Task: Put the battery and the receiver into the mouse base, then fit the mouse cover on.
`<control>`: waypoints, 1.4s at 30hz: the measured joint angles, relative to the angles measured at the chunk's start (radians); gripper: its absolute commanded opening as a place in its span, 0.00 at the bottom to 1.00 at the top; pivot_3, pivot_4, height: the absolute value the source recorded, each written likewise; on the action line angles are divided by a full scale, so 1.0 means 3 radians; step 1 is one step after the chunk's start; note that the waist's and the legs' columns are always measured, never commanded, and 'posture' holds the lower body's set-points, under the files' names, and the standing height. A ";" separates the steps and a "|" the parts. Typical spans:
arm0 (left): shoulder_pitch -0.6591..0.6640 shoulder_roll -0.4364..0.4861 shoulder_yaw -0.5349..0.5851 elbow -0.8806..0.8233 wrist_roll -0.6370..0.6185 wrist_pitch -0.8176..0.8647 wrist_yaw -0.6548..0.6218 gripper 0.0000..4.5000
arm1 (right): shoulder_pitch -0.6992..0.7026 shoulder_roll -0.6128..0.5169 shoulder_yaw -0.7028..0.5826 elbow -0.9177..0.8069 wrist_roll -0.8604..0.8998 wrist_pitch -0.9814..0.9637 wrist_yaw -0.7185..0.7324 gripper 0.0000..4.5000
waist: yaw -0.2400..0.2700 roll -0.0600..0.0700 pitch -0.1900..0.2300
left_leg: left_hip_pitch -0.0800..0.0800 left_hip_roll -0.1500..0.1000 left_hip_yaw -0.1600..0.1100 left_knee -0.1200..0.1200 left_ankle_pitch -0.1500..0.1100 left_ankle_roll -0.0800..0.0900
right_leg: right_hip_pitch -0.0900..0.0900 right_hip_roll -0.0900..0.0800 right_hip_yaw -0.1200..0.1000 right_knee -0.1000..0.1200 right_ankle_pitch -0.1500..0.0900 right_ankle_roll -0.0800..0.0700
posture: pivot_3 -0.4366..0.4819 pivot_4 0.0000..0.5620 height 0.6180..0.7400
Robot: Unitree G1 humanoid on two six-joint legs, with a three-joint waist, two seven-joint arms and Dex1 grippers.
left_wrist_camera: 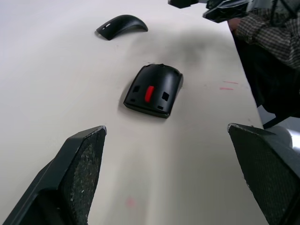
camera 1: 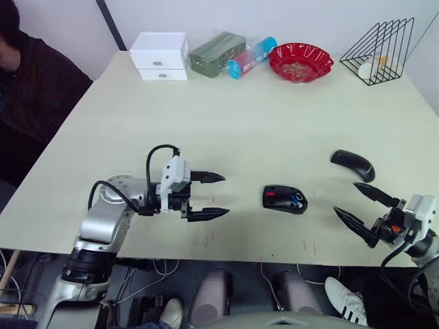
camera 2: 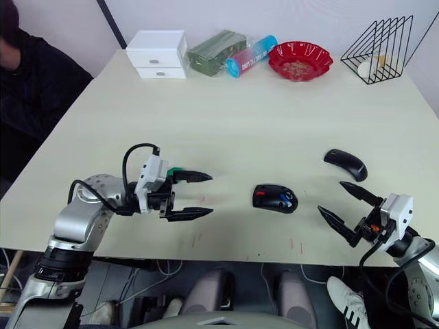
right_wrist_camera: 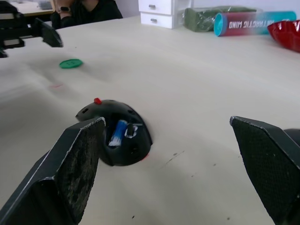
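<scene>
Black oval mouse base [camera 1: 285,199], blue battery [right_wrist_camera: 117,132] in its hollow, between two gaping, empty claws.

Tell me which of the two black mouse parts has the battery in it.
The mouse base, between the two grippers: blue battery sits in its hollow. The mouse cover, farther back, is plain black.

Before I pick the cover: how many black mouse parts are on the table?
2: the mouse base between the grippers, battery inside it, and the mouse cover beyond the right gripper.
</scene>
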 measured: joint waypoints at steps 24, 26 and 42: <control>0.0098 0.0293 0.0233 -0.0200 -0.0397 -0.0148 -0.0170 0.99 | -0.1425 -0.0874 0.0238 0.1469 -0.0460 0.0608 0.0104 1.00 | -0.0007 0.0004 0.0009 | 0.0002 -0.0004 0.0014 -0.0002 0.0000 0.0000 | -0.0004 0.0007 0.0008 0.0000 0.0006 0.0009 | 0.48 0.27 1.00; 0.0060 0.0293 0.0232 -0.0169 -0.0397 -0.0178 -0.0200 0.99 | -0.1525 -0.0906 0.0305 0.1566 -0.0572 0.0640 0.0070 1.00 | -0.0007 0.0004 0.0009 | 0.0000 -0.0004 0.0017 -0.0002 0.0000 0.0000 | -0.0009 0.0007 0.0010 0.0001 0.0006 0.0010 | 0.48 0.27 1.00; -0.0304 0.0321 0.0211 0.0069 -0.0493 -0.0173 -0.0472 0.99 | -0.2095 -0.1016 0.0548 0.2177 -0.0883 0.0956 0.0201 1.00 | -0.0009 0.0002 0.0010 | -0.0006 -0.0004 0.0043 -0.0033 0.0000 0.0000 | -0.0033 0.0008 0.0025 -0.0004 0.0007 0.0012 | 0.48 0.27 1.00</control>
